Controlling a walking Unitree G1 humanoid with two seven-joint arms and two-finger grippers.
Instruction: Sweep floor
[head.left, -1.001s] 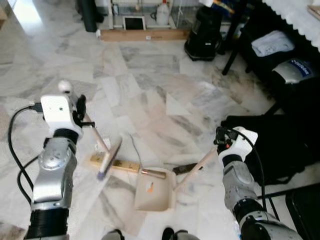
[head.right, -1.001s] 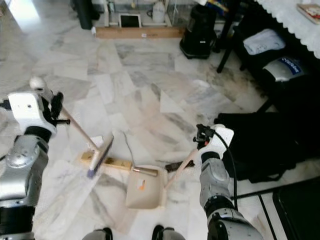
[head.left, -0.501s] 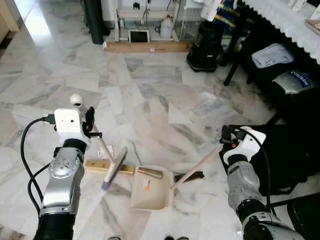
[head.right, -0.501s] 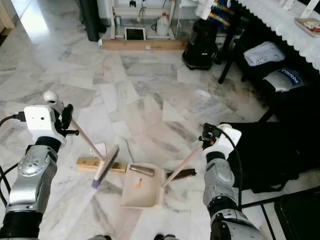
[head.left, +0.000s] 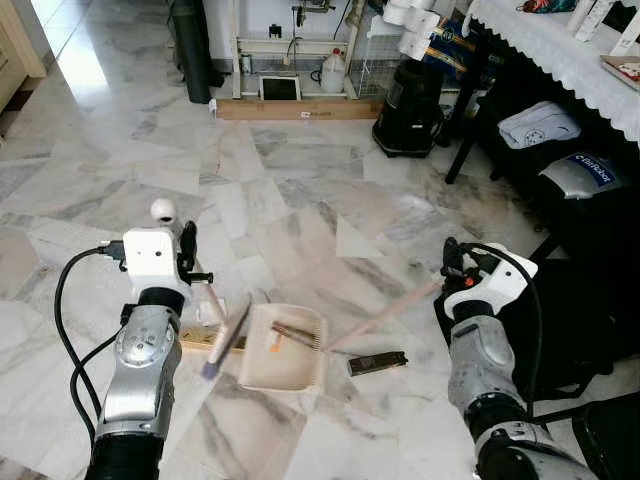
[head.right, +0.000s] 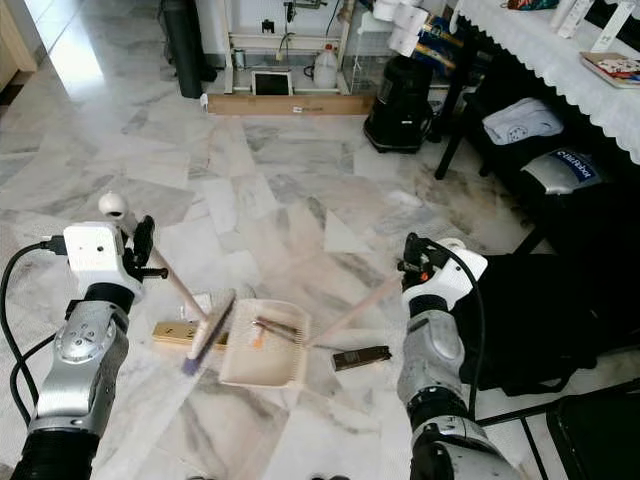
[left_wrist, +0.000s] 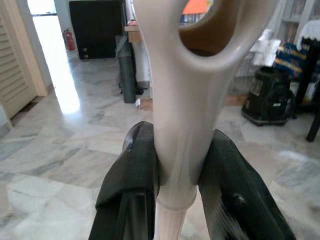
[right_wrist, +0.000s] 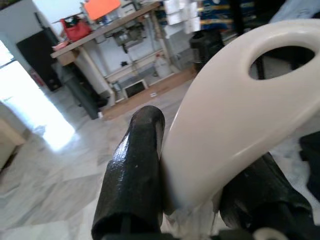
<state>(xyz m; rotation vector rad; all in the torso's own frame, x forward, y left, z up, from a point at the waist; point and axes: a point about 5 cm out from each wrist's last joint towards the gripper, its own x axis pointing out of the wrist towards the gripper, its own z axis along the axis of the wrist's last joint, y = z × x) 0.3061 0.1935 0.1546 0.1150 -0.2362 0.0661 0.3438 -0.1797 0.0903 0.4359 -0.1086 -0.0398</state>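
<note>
the left gripper (left_wrist: 175, 175) is clamping the broom handle (head.left: 207, 292), its brush (head.left: 228, 333) touching the marble floor (head.left: 300, 190) beside the dustpan (head.left: 283, 348). the right gripper (right_wrist: 200, 185) is gripping the dustpan handle (head.left: 385, 313). the pan is holding a dark stick and an orange scrap (small).

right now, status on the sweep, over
Left pincer shut on broom handle, brush head beside dustpan. Right pincer shut on dustpan handle. Dark flat object on floor beside pan.
</note>
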